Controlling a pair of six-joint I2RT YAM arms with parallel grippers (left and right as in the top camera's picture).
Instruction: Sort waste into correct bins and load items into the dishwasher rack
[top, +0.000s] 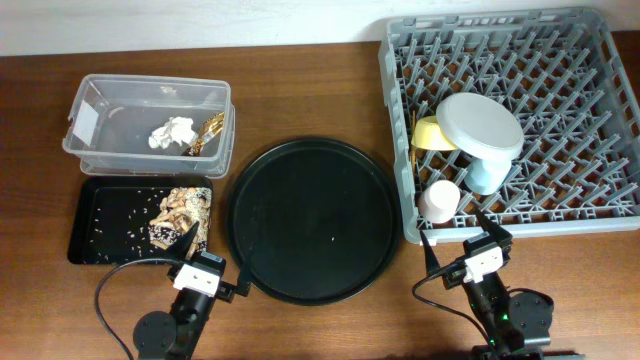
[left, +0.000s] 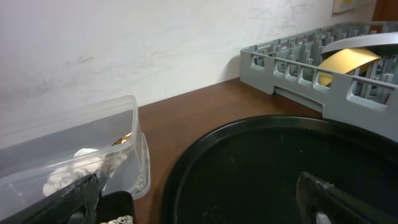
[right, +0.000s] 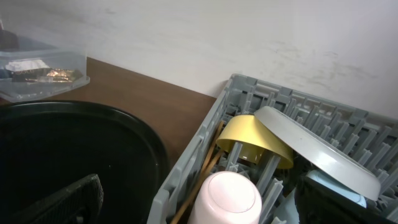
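Brown wooden desk (top: 300, 90) runs under a plain white wall, and the sorting on it looks finished. At the far left the clear tub (top: 95, 100) holds the crumpled tissue (top: 172, 133) and the gold-brown wrapper (top: 208, 130). Just in front of it, the shallow black tray (top: 90, 235) carries the food scraps (top: 180, 208) at its right end. The round black tray (top: 310, 220) in the middle is bare.

On the right, the dishwasher rack (top: 560, 190) has everything in its near-left part. The grey plate (top: 482, 125) leans over the yellow bowl (top: 430, 132), with the blue cup (top: 485, 175) and the pink cup (top: 440, 200) nearer the robot. The chopsticks (right: 198, 182) lie along the left wall, their long axis pointing away from the arms.

The left gripper (top: 215, 262) is held up at the near edge, its jaws spread wide and empty, with the scraps directly ahead. The right gripper (top: 455, 238) mirrors it, jaws apart and holding nothing. The pink cup lies straight ahead of it, just over the rack's near wall. Should anything need reseating, the right arm is clearly nearer the rack and the left nearer both bins. I judge no item is left to fetch.
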